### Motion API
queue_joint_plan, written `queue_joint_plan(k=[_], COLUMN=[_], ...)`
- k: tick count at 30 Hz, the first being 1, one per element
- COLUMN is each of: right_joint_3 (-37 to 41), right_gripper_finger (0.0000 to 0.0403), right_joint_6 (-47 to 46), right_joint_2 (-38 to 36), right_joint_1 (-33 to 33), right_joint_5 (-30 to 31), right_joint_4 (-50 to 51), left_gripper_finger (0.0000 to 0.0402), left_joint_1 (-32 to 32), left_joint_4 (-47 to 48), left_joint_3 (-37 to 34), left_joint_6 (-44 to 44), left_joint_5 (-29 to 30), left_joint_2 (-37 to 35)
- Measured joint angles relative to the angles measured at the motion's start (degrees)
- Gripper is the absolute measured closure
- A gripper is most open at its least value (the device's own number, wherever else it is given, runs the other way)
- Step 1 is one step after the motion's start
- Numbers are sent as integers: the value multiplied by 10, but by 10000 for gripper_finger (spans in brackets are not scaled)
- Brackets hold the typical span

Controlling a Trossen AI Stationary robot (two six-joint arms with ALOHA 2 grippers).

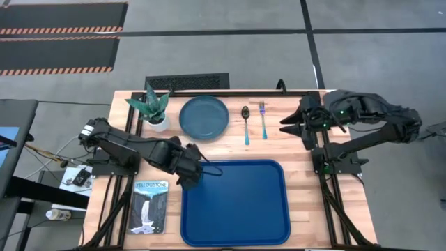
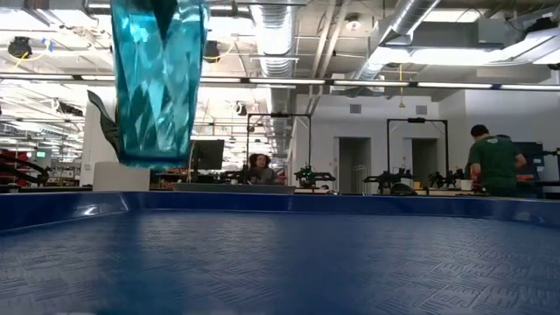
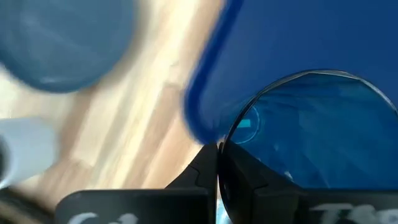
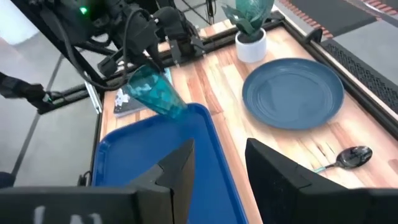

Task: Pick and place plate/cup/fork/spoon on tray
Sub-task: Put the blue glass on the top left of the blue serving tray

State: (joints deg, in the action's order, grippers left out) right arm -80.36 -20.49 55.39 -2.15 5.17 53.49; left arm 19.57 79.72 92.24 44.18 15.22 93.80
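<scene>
My left gripper [image 1: 189, 174] is shut on the translucent teal cup [image 2: 157, 79], which it holds above the far left corner of the blue tray [image 1: 233, 202]. The cup also shows in the right wrist view [image 4: 157, 92]. The teal plate [image 1: 204, 116] lies flat on the table beyond the tray. The dark-bowled spoon [image 1: 246, 123] and the fork [image 1: 263, 118] lie side by side to the right of the plate. My right gripper [image 4: 217, 168] is open and empty, above the table's far right part. My left gripper pinches the cup's rim [image 3: 219, 146] between its two fingers, one finger inside the cup and one outside. The fingers come slanting down from the table's left. The cup hangs below them, tilted, its base [image 2: 149, 157] clear of the tray floor.
A spiky teal plant in a white pot [image 1: 156, 110] stands left of the plate. A waterfall-picture booklet [image 1: 150, 206] lies left of the tray. People stand in the room behind the table [image 2: 494, 157].
</scene>
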Motion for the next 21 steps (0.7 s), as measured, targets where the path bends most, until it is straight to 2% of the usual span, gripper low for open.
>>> queue_joint_plan(k=[3, 10, 17, 21], right_joint_3=[0, 0, 0, 0], right_gripper_finger=[238, 239, 239, 241], right_joint_6=[0, 0, 0, 0], right_joint_2=[10, 21, 24, 23], right_joint_1=[0, 0, 0, 0], right_joint_5=[0, -4, -5, -5], right_joint_4=[5, 18, 17, 14], left_gripper_finger=[401, 401, 401, 401], left_joint_1=[-2, -21, -15, -17], left_joint_4=[-59, -56, -46, -84], left_joint_3=[-25, -27, -28, -28], left_joint_6=[-20, -25, -47, -76], left_joint_5=[-19, 2, -22, -38], left_joint_2=[1, 1, 30, 51])
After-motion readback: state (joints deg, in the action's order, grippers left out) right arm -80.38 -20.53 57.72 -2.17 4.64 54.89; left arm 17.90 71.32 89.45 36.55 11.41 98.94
